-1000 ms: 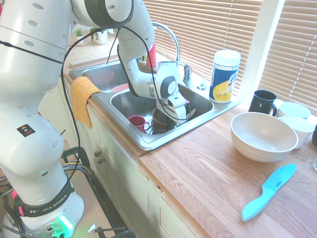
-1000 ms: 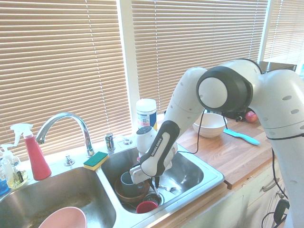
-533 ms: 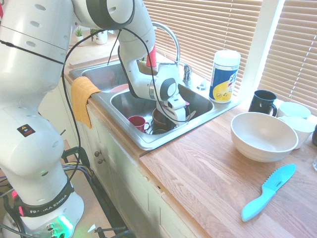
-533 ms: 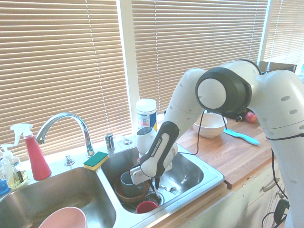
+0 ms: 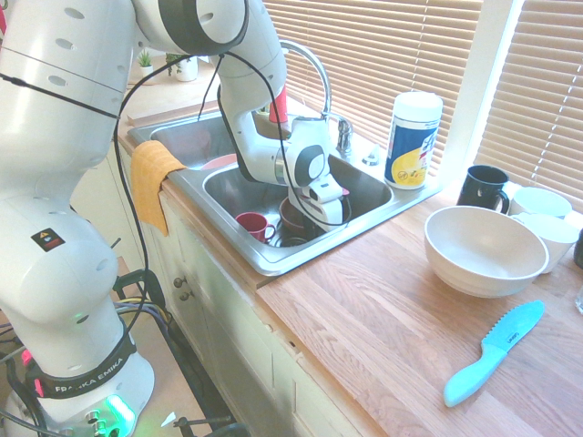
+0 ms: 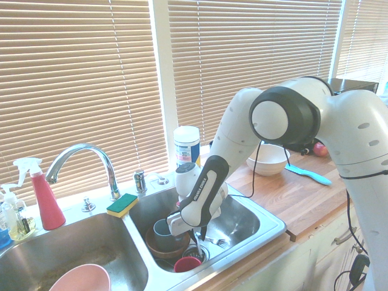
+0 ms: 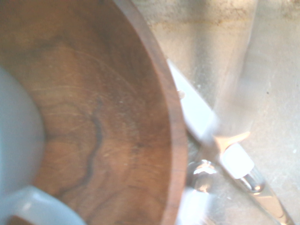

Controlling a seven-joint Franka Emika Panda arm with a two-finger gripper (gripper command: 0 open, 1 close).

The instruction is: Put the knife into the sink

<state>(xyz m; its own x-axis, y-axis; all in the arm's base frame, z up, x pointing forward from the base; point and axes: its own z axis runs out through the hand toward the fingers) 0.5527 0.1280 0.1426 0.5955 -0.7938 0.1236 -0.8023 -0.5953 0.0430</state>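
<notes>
In the second exterior view, the single white robot arm (image 6: 221, 176) reached in from the right, over the right-hand basin of the double steel sink (image 6: 271, 231). Its pincer (image 6: 198, 233) was low inside that basin, pointing steeply down. How wide it stood, and whether it had hold of anything, could not be told.

Just below the pincer was a slim silver piece, most likely the knife (image 6: 197, 244), inside the sink. Its long axis seemed to run steeply down and slightly towards the near side; whether it touched the pincer was unclear. The wrist view was blurred, with slender shiny pieces crossing beside the wooden bowl (image 7: 117, 117), so the knife could not be singled out there.

The wooden bowl (image 6: 163, 254) lay left of the pincer with a blue-grey cup (image 6: 162, 229) in it. A red cup (image 6: 187, 264) sat nearer, and a fork (image 6: 215, 242) lay to the right.

The knife appeared to be already within the basin, so the coming move probably called for a clean release and a straight lift. The bowl's edge looked close enough to catch the knife or the pincer. The turquoise knife (image 5: 478, 369) lay apart on the wooden desk (image 5: 364, 319).
</notes>
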